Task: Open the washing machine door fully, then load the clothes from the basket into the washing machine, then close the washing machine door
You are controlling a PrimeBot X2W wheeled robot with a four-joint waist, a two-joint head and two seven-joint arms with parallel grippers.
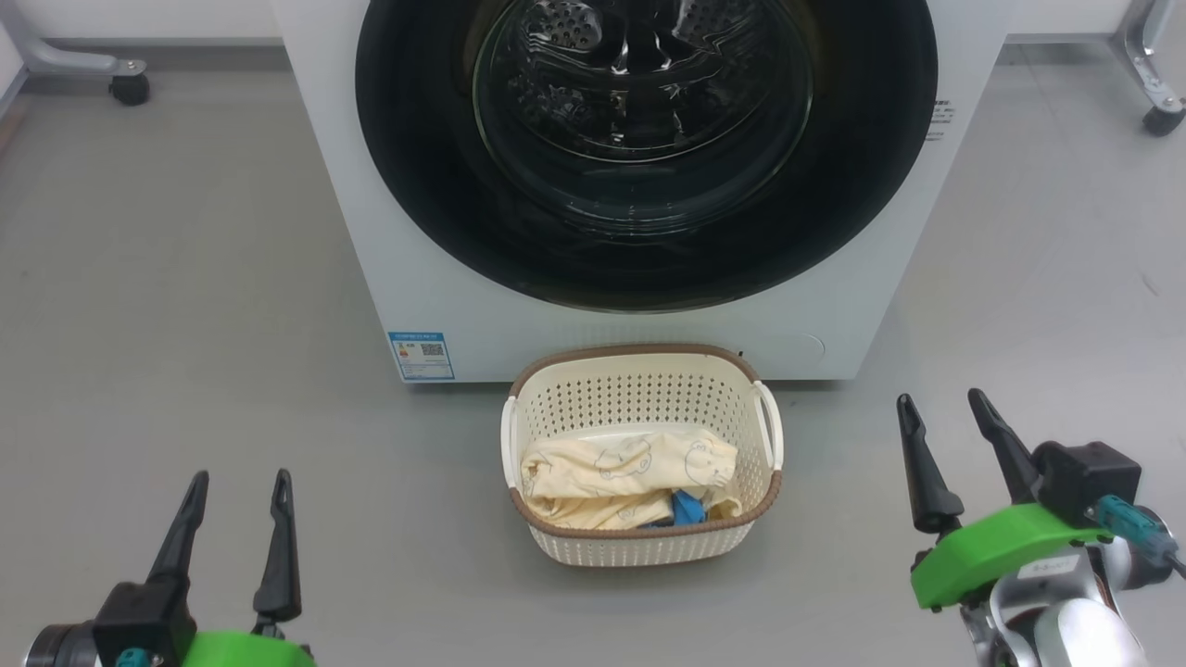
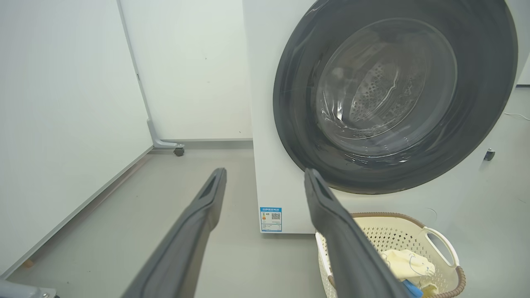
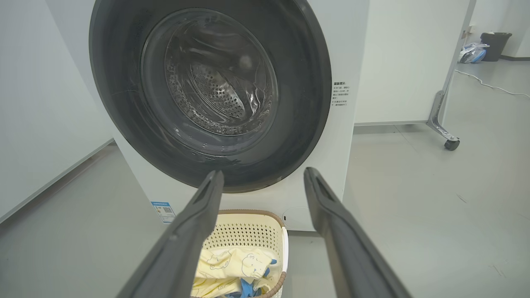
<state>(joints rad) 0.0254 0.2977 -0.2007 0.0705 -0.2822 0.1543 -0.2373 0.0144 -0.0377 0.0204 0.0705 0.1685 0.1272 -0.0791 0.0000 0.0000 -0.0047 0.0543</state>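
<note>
The white washing machine (image 1: 371, 232) stands ahead with its round black-rimmed door (image 1: 426, 185) shut flat against the front; the steel drum shows through the glass. On the floor right before it sits the cream basket (image 1: 639, 384) holding the pale yellow clothes (image 1: 621, 477) and a bit of blue fabric (image 1: 687, 508). My left gripper (image 1: 239, 482) hovers open at the lower left, well left of the basket. To the basket's right, my right gripper (image 1: 940, 403) is open too. Both hold nothing. The basket (image 2: 389, 231) and door (image 3: 124, 103) also show in the wrist views.
Grey floor lies on both sides of the machine. Wheeled partition feet stand at the back left (image 1: 128, 85) and back right (image 1: 1158, 116). White partition panels (image 2: 62, 124) flank the machine. A dark bin (image 3: 495, 45) and a cable lie far off to the right.
</note>
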